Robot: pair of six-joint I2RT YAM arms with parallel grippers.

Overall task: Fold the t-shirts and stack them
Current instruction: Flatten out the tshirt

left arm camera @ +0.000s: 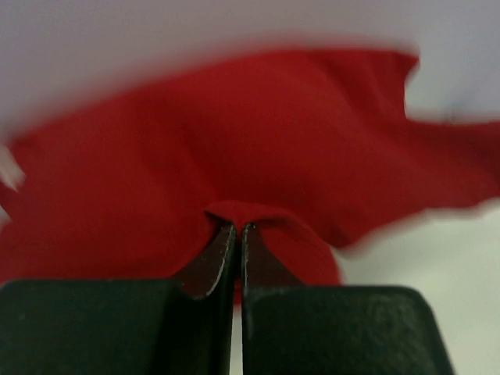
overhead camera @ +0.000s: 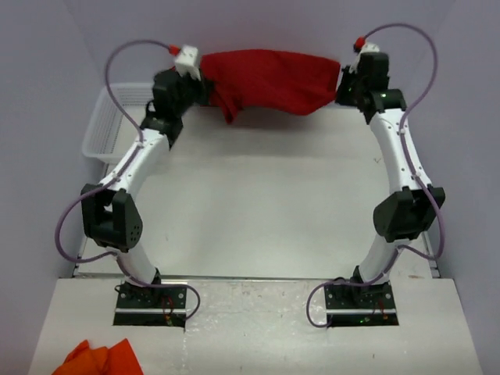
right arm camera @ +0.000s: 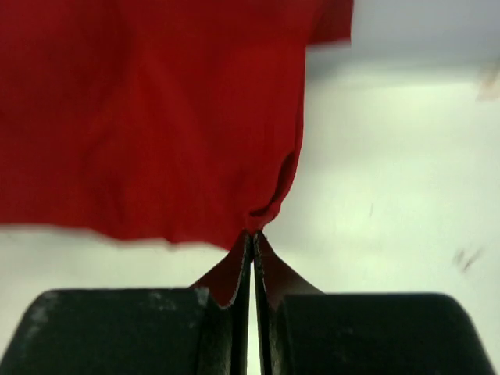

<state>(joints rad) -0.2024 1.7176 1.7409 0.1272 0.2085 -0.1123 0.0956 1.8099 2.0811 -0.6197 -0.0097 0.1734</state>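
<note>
1. Claws first: the left gripper is pinched shut on a small raised fold of the red t-shirt. The right gripper is closed to a sliver on an edge of the same garment.
2. Between them the shirt hangs in the air over the far end of the table. It is bunched into a sagging band, with one corner drooping lower toward the left arm.
3. Likely trouble: each claw holds only a thin nip of cloth. A hard pull apart could drag the fabric free on one side, leaving the shirt dangling from the other claw.
4. Another risk is the bunching. Lowered as it hangs, the cloth would probably land doubled and creased, and any fold made on top would come out crooked.
5. The white basket sits just beside the left arm's forearm, so a wide outward swing could knock it.
6. Pose: both arms reach from their bases at the near edge to the far end. Their elbows bow outward, and their wrists turn inward to face each other at roughly matching height.
</note>
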